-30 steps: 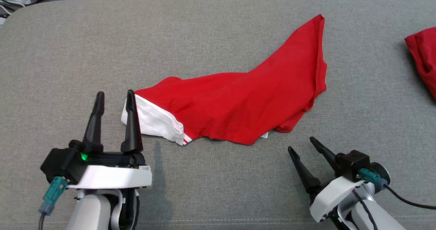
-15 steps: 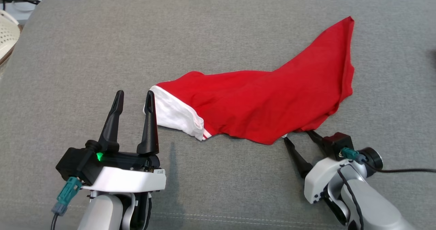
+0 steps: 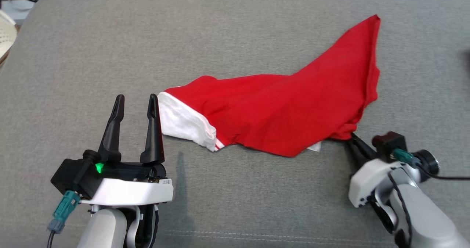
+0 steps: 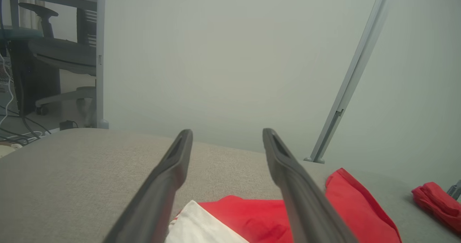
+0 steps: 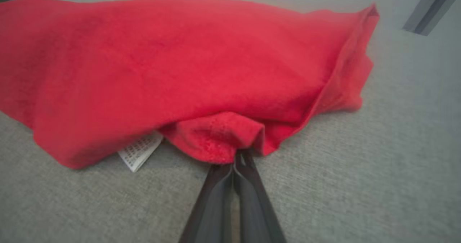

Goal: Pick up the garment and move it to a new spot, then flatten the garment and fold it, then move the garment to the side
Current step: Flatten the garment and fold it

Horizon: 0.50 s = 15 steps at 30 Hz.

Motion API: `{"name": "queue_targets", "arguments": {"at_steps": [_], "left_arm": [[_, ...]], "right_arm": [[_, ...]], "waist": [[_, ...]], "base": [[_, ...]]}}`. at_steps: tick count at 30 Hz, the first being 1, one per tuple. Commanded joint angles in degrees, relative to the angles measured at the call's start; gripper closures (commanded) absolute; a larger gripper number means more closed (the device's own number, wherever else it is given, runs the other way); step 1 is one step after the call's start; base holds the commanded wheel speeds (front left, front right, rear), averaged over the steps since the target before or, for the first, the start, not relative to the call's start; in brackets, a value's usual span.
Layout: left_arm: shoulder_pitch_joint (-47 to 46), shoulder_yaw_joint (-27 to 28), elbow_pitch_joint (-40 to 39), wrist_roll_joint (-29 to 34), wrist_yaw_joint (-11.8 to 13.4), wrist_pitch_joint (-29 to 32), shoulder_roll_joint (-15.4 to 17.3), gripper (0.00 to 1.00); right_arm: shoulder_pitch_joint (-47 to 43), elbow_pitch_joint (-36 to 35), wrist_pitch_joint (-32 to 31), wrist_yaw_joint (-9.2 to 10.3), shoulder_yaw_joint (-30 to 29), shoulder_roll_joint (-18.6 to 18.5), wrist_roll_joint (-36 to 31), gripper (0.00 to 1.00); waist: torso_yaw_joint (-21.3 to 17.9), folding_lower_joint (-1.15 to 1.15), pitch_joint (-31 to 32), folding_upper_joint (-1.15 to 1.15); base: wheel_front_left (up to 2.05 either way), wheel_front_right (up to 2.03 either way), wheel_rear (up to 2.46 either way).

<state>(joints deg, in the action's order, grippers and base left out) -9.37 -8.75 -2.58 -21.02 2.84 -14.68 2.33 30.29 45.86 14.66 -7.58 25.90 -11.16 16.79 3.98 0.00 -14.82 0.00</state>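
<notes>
At the tips of the right jaws, which are pressed together, a small bunched fold of hem is pinched. It belongs to the soft red knit garment (image 5: pixel 180 63), which lies crumpled on the grey woven-fabric bench (image 3: pixel 227 189). Just left of that pinch a white care label (image 5: pixel 140 151) pokes out from under the cloth. The pale right forearm (image 3: pixel 415 211) comes in low, its dark fingers lying almost flat along the bench and slanting forward and inward. The left jaws stand spread and hold nothing; they point straight ahead and are raised well off the bench, above the pale left forearm (image 3: pixel 106 226). Just beside their inner finger lies the garment's white band (image 3: pixel 181 123). From there the red cloth runs across towards the right jaws and rises beyond them to a far pointed corner. I judge the fabric light, limp and stretchy: it should sag and drag when lifted by one fold, so a second hold at the white band would likely spread it better. Farther off, beyond and right of the left jaws, sits a second crumpled red cloth (image 4: pixel 435 203).
</notes>
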Motion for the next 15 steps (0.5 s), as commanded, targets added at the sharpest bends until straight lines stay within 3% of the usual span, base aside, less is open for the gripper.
{"name": "queue_targets", "arguments": {"at_steps": [1,10,15], "left_arm": [[-0.47,2.08,-1.53,0.12,0.12,-0.31,0.54,0.00],[-0.27,1.91,-1.31,0.71,-0.31,-0.31,0.54,0.00],[-0.38,1.38,-0.49,1.18,-0.78,-0.31,0.54,0.00]], "right_arm": [[-2.76,-2.76,0.34,0.09,-0.68,-0.57,-1.13,1.00],[-12.08,-11.61,0.34,0.09,-10.25,-3.54,-5.38,1.00],[-15.43,-12.38,0.34,0.09,-12.62,-4.08,-5.54,1.00]], "waist": [[-1.19,0.00,0.37,0.00],[-3.76,0.00,0.22,0.00],[-4.12,0.00,-0.17,0.00]], "base": [[0.00,0.00,0.00],[0.00,0.00,0.00],[0.00,0.00,0.00]]}}
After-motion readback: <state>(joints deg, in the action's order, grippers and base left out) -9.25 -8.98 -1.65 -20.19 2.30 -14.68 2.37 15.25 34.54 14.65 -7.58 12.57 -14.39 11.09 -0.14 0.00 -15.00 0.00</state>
